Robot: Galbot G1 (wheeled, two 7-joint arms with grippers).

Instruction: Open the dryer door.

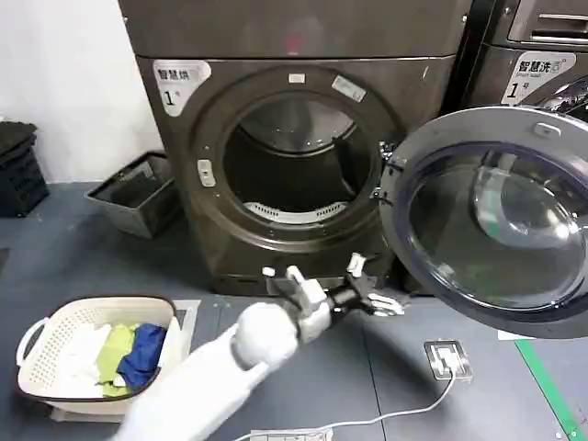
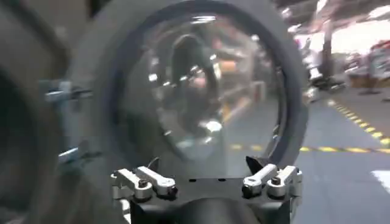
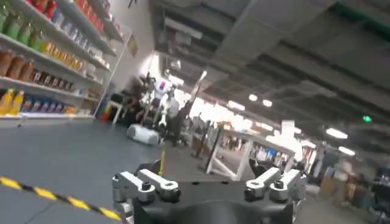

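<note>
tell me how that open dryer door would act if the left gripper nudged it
The dryer door hangs wide open on hinges at its inner edge, so it would probably swing rather than slide or tip. Its thick rim and big glass bowl suggest it's fairly heavy and rigid, likely slow to start moving. The left gripper, fingers open, sits in front of it, facing the glass; smooth glass may be slippery.
</note>
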